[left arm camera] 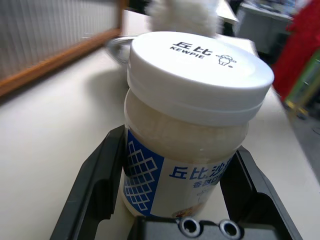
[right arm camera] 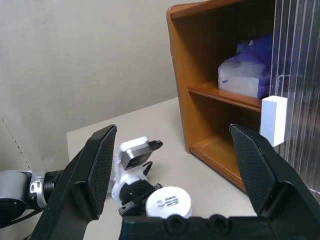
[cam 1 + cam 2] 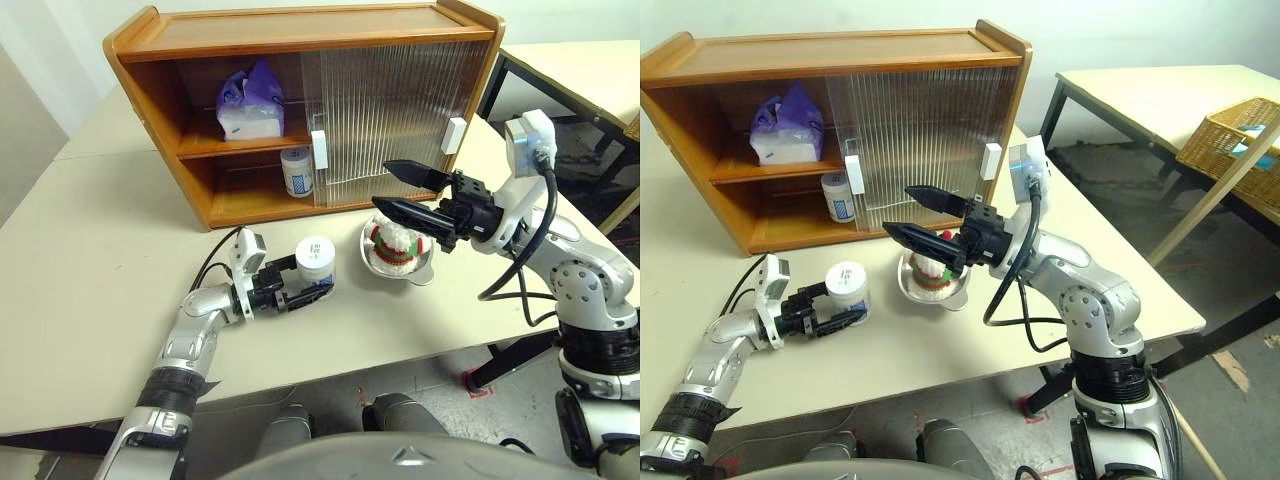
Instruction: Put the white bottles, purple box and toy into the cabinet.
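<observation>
White bottle [image 3: 316, 261]: upright on the surface [image 3: 90, 300], between the left end effector's [image 3: 300, 292] fingers, not visibly clamped.
Grip: close squarely below the lid, then lift straight.
Right end effector [image 3: 408, 194]: spread wide, empty, above the toy [image 3: 393, 246].
Cabinet [image 3: 300, 110]: lower shelf has room.

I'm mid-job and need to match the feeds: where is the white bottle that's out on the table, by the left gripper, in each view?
Left eye view: white bottle on the table between the left gripper fingers, just left of the steel bowl.
Right eye view: same bottle, left of the bowl.
Left wrist view: bottle close up between the black fingers.
Right wrist view: its lid at the bottom edge.
Shared landmark: the wooden cabinet.
</observation>
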